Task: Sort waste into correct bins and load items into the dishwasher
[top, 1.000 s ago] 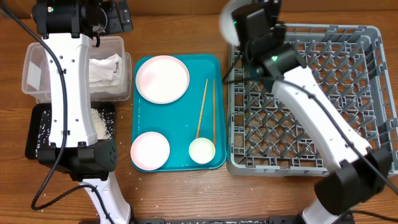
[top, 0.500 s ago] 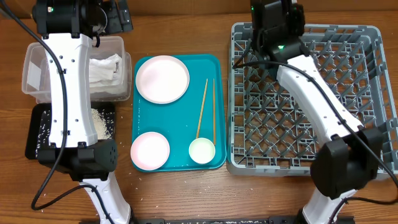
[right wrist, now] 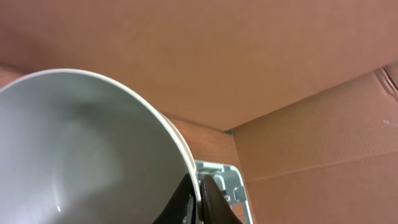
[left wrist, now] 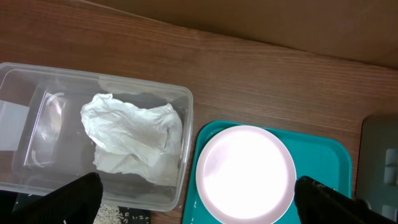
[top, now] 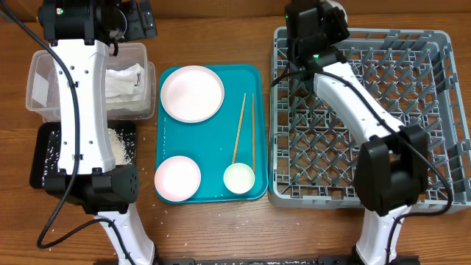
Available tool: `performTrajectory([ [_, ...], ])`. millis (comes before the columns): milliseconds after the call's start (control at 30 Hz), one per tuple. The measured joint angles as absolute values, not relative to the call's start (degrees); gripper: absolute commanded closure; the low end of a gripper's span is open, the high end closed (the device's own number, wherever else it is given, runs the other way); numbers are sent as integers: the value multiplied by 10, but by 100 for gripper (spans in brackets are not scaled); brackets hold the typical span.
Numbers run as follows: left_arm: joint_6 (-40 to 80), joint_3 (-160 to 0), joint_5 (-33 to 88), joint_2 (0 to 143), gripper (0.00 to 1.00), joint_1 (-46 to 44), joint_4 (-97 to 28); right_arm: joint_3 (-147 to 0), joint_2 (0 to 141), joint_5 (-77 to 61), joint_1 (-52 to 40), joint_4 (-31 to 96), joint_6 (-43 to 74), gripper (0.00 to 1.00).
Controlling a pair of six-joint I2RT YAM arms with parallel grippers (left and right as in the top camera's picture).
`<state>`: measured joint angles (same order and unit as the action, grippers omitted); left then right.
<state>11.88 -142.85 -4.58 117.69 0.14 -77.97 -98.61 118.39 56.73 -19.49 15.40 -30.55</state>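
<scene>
Within the last second the right pincer (right wrist: 198, 193), clenched on the rim of a white bowl (right wrist: 81, 149), shifted slightly above the far-left corner of the grey dish rack (top: 412, 88), so racking the bowl looked close.

A lab test bench: wooden table (top: 213, 228) walled by plain cardboard sheets (right wrist: 186, 50)
</scene>
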Motion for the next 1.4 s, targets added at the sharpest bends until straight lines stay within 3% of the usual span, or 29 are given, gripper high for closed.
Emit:
performTrajectory([
  [700,119,-1428,-46,1177,0,1,-780,-987,1224,628,-243,249,-315,96],
  [867,119,-1428,-46,1177,0,1,-780,-987,1224,629,-264,269,-315,87],
  [1033,119,-1428,-46,1177,0,1,-780,-987,1227,623,-278,278,-315,68],
  [1100,119,-1428,-46,1177,0,1,-780,-987,1228,621,-282,278,-319,45],
  [1133,119,-1428,-46,1177,0,1,-780,-987,1230,622,-286,279,-317,27],
  [1167,119,-1428,-46,1177,0,1,-780,-987,1232,624,-292,279,-318,21],
  [1233,119,-1428,-46,1177,0,1,-780,-987,1234,630,-303,279,-319,12],
  [1400,119,-1428,-46,1177,0,1,-780,-986,1234,641,-339,275,-309,2],
])
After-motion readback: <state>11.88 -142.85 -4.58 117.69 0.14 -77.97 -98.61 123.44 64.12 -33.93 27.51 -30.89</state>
